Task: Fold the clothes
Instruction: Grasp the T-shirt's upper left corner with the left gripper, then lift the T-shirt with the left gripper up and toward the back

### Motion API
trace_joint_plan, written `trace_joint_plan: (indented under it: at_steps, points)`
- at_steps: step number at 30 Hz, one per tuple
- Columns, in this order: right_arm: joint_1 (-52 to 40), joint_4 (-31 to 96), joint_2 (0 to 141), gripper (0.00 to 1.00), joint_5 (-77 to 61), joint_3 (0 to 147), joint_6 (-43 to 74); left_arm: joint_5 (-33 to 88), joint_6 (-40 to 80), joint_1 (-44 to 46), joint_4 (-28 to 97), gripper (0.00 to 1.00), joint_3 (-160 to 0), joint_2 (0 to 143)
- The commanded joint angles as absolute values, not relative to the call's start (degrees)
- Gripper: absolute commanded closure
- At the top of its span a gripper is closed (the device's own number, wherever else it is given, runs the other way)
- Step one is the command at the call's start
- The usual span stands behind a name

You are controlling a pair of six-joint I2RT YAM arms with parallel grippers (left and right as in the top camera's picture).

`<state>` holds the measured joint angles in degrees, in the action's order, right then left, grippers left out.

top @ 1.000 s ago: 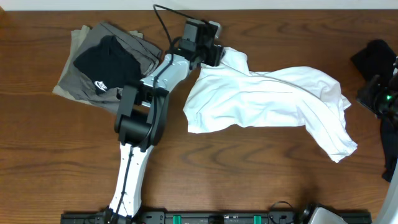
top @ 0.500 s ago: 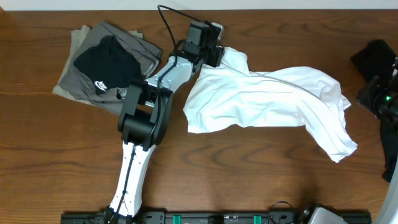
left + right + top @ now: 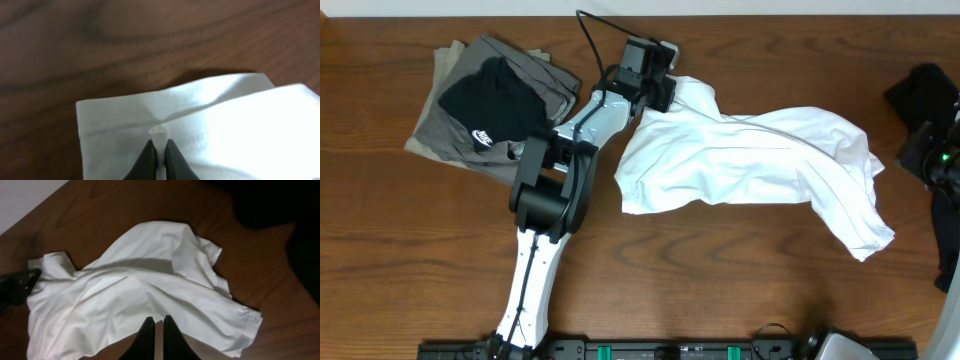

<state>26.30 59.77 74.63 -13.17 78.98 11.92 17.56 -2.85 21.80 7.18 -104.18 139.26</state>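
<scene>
Bare wood of the brown wooden table point(image 3: 740, 290) runs open along the near edge, crossed only by the white-and-black left arm point(image 3: 535, 270). Mid-table lies the crumpled white cotton T-shirt point(image 3: 750, 160), spread out unfolded with free wood on its near side; the right gripper point(image 3: 157, 330), at the table's right edge and facing the shirt, has fingers together on nothing. Farther back, the left gripper point(image 3: 159, 150) is clamped on a small pinch of the shirt's far-left sleeve edge, with the folded grey-and-black garment stack point(image 3: 485, 100) far left, apart from the shirt, and a black cloth heap point(image 3: 920, 90) far right.
</scene>
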Motion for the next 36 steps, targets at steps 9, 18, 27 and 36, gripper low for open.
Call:
trace_joint_plan:
  at_steps: [9, 18, 27, 36]
  points:
    - [25.85, 56.95, 77.89, 0.89, -9.23, 78.52, 12.47, 10.37, -10.2, 20.58, 26.92, 0.94, -105.36, 114.52]
    - [25.82, 56.07, 87.2, 0.89, -9.69, 78.52, 12.82, 3.22, -10.9, 20.58, 44.29, 0.94, -105.36, 100.79]
    - [24.51, 56.18, 99.26, 0.79, -18.96, 78.52, 7.11, 2.94, -10.87, 20.6, 47.0, 0.94, -105.36, 87.5]
    - [18.09, 53.71, 105.54, 0.78, -34.72, 78.52, -7.49, 11.92, -16.43, 21.37, 37.19, 0.94, -105.36, 78.0]
